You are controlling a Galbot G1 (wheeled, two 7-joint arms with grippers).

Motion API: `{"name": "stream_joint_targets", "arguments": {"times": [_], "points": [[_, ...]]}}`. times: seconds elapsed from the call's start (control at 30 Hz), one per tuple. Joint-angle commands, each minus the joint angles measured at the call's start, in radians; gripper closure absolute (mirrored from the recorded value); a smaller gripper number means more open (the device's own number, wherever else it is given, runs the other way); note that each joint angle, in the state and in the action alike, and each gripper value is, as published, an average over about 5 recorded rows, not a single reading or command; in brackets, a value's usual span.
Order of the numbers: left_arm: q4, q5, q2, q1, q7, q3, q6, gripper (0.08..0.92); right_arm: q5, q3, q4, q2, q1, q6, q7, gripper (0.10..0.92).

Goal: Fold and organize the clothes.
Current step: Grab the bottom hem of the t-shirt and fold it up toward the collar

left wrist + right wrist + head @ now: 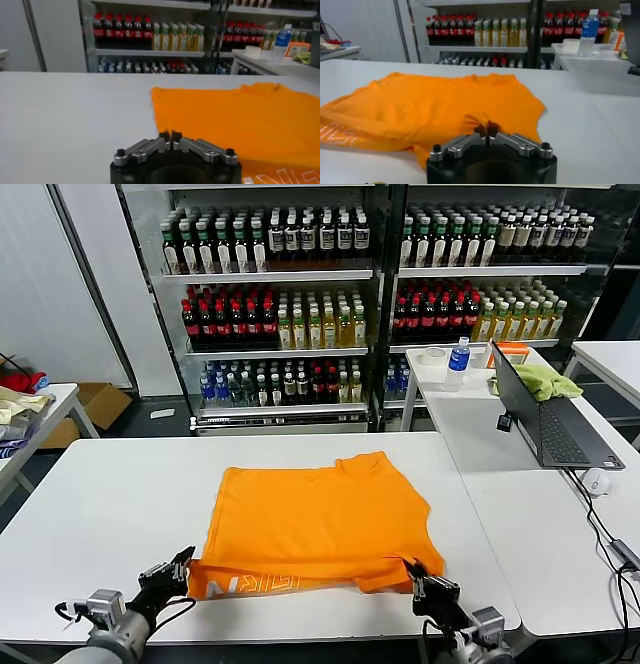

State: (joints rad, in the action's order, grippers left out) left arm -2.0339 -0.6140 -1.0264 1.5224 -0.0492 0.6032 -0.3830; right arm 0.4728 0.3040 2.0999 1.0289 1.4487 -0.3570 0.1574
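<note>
The bright orange T-shirt (310, 519) lies spread on the white table (110, 514). Its near hem is turned over in a strip that shows white lettering (255, 584). My left gripper (186, 562) is at the shirt's near left corner. In the left wrist view (170, 135) its fingers are closed at the fabric's edge. My right gripper (413, 572) is at the near right corner. In the right wrist view (486, 129) it is shut on a raised pinch of orange fabric (475, 120).
Drink shelves (290, 314) stand behind the table. A second table on the right holds a laptop (550, 424), a mouse (597, 480), a yellow-green cloth (545, 381) and a water bottle (458, 360). A garment pile (20, 399) lies on a table at far left.
</note>
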Motion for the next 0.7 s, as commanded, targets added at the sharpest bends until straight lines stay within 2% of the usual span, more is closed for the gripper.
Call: {"name": "stream_joint_targets", "arguments": {"times": [0.03, 0.3, 0.53, 0.6, 0.7], "points": [[0.145, -0.024, 0.004, -0.185, 0.032, -0.047, 0.014, 0.92, 0.005, -0.032, -0.065, 0.018, -0.094, -0.013, 0.001, 0.912], [0.197, -0.014, -0.001, -0.23, 0.044, -0.075, 0.019, 0.92, 0.005, -0.025, -0.082, 0.021, -0.092, -0.018, 0.007, 0.912], [0.164, -0.013, 0.002, -0.2, 0.038, -0.061, 0.019, 0.92, -0.004, -0.028, -0.079, 0.032, -0.083, -0.023, 0.008, 0.911], [0.149, -0.011, 0.002, -0.184, 0.034, -0.053, 0.024, 0.917, -0.009, -0.029, -0.089, 0.04, -0.096, -0.04, 0.015, 0.892], [0.123, -0.008, 0.003, -0.155, 0.034, -0.041, 0.035, 0.876, -0.009, -0.031, -0.111, 0.05, -0.119, -0.066, 0.024, 0.821]]}}
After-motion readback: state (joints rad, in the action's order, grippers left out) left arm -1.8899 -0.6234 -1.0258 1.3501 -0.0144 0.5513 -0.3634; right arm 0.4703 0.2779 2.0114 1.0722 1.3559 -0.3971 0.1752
